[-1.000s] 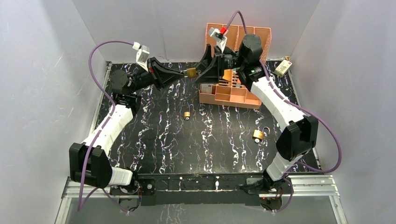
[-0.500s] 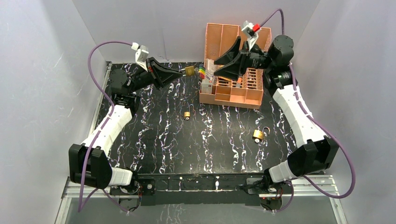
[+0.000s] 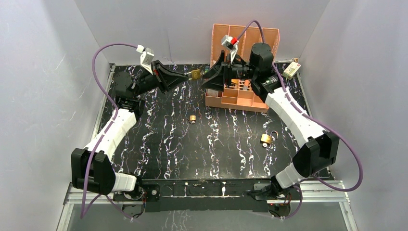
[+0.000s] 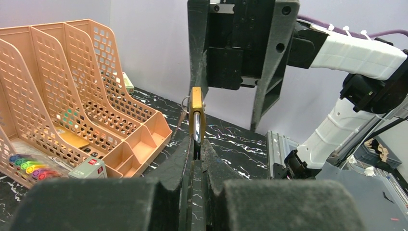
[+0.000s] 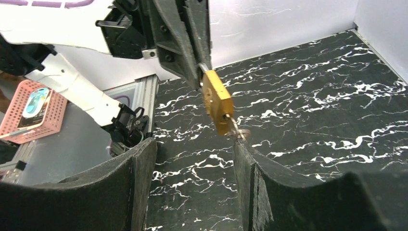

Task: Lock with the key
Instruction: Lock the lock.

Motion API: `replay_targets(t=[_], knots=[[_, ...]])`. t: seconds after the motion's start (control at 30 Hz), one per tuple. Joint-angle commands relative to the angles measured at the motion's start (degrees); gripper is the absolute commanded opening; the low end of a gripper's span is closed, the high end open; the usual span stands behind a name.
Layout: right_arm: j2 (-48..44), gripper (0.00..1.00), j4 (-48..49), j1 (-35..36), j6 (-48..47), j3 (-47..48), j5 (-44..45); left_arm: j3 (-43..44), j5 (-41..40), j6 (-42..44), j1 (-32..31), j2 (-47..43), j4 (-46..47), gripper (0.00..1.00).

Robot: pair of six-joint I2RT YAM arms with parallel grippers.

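The left claw (image 3: 187, 76) is pinching a brass padlock (image 3: 196, 74) tight, holding it in the air over the desk's (image 3: 159, 144) 12 o'clock side. The right claw (image 3: 207, 79) is gaping wide and empty at the padlock's 3 o'clock. A key (image 5: 236, 130) is sticking out of the padlock's free end.

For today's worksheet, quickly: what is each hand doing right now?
Left hand: closed on the brass padlock.
Right hand: open, holding nothing.
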Motion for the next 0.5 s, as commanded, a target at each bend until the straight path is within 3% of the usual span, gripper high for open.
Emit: replay_targets(t=[0.0, 0.23, 0.47], knots=[[-0.21, 0.67, 1.27, 0.13, -2.37, 2.18, 2.71, -0.18, 0.56, 0.25, 0.21, -2.75, 1.92, 0.0], [-2.19, 0.78, -2.83, 0.06, -8.95, 2.98, 8.18, -0.08, 0.57, 0.9, 0.23, -2.97, 1.32, 0.0], [-6.19, 0.72, 3.97, 0.04, -13.22, -2.98, 8.83, 0.89, 2.35, 1.58, 0.51, -2.97, 0.0, 0.0]])
